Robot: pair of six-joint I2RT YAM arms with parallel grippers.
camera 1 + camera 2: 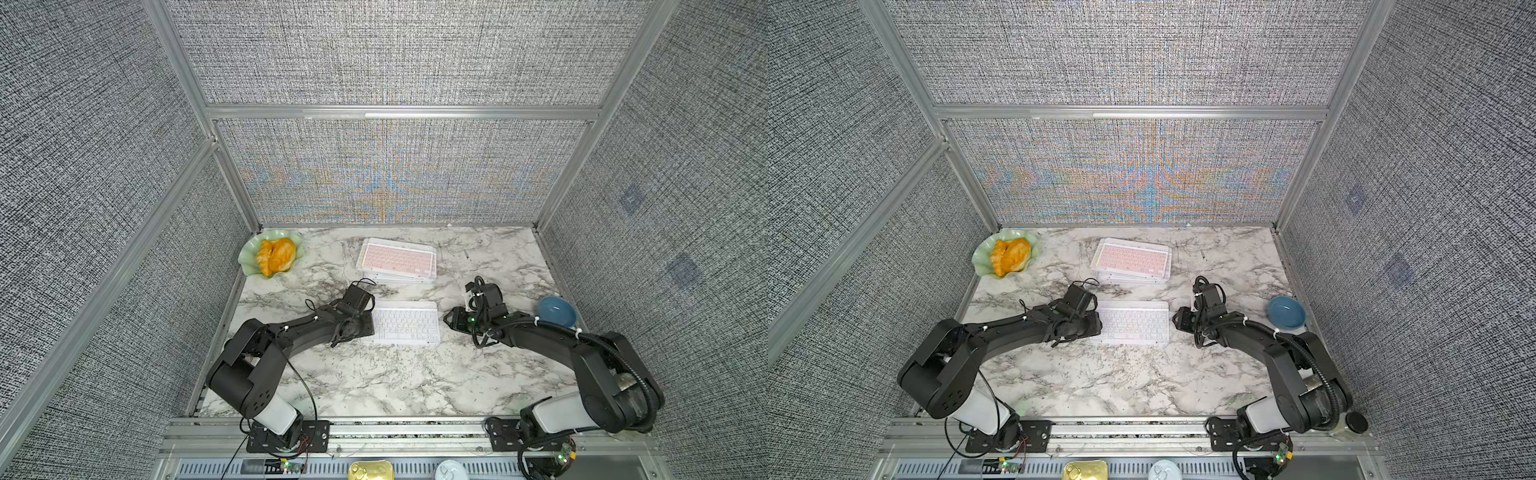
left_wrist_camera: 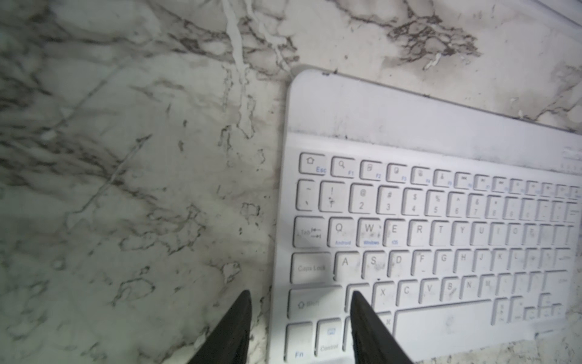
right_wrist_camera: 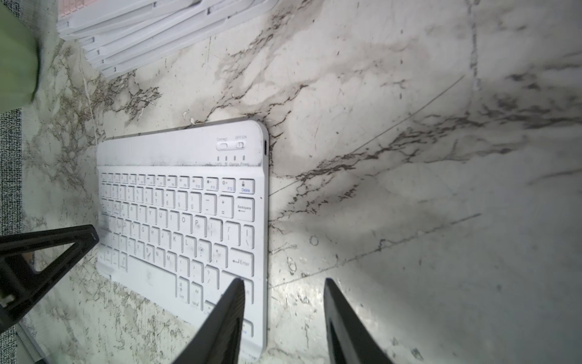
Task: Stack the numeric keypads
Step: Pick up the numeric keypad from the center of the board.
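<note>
Left wrist view | left jaws part-open, straddling short edge of white keypad (image 2: 441, 132), gripping nothing | right jaws likewise apart astride opposite edge | pink-topped stack (image 1: 397, 259) farther back on worktop (image 1: 374, 382)

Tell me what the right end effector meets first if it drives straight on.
Probably the white keypad: the right end effector straddles its short edge, one finger over keys, one over bare table. Height is unclear.
</note>
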